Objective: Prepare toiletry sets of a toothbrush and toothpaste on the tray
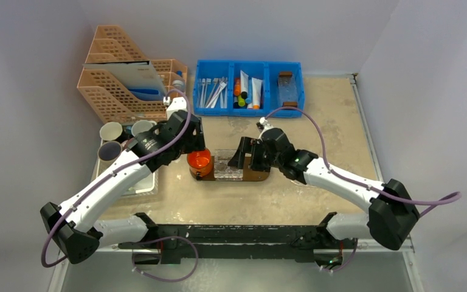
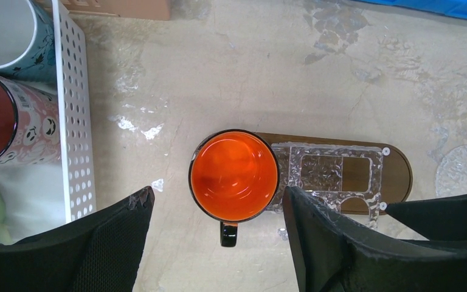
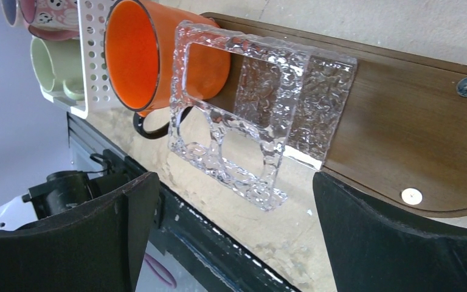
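The tray (image 2: 396,176) lies on the counter (image 2: 249,73) directly beneath both end effectors. One clear holder (image 2: 287,176) is stood along it and one orange mug (image 2: 234,176) on its end. No brush or paste is seen on it, so the fetching step is judged not yet begun.

The left end effector (image 2: 216,207) is held released and empty above the mug. The right end effector (image 3: 234,182) is spread wide over the holder, nothing gripped.

The next move is judged to call for a reach to the one blue bin (image 1: 250,112), set well beyond both end effectors. A single slim handle would have to be picked out of a crowded compartment.

Three compartments are counted in the bin. Five further mugs (image 2: 6,115) are counted in the one white basket (image 2: 76,121), outboard of the left end effector. Two pale tubes (image 1: 256,91) appear to be in the middle compartment. The toothbrushes (image 1: 214,91) are bundled in the one beside it, roughly six; an exact number cannot be told.
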`<state>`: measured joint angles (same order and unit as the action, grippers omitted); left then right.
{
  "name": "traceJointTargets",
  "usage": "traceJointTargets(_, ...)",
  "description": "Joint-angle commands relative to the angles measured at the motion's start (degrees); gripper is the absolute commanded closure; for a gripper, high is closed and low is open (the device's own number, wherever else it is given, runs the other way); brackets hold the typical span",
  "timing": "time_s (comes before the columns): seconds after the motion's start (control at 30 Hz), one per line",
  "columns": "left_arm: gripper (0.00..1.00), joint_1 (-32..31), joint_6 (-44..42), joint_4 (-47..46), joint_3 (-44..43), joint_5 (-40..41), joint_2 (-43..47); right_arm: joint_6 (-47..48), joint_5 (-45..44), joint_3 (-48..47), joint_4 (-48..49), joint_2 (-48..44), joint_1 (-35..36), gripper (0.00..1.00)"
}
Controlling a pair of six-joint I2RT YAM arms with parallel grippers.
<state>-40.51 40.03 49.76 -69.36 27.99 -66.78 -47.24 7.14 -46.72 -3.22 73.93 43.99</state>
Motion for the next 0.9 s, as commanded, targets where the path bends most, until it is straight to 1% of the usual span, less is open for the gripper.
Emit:
traceJointTargets(0.0, 0.24, 0.31, 1.36, 0.78, 0.76, 1.46, 1.39, -1.72, -0.19, -2.55, 0.17, 0.09, 1.11, 0.01)
traceJointTargets(0.87, 0.24, 0.33, 1.45, 1.65, 1.33, 1.64, 2.89, -3.59, -1.37, -6.69, -0.03, 5.15, 5.22, 0.01)
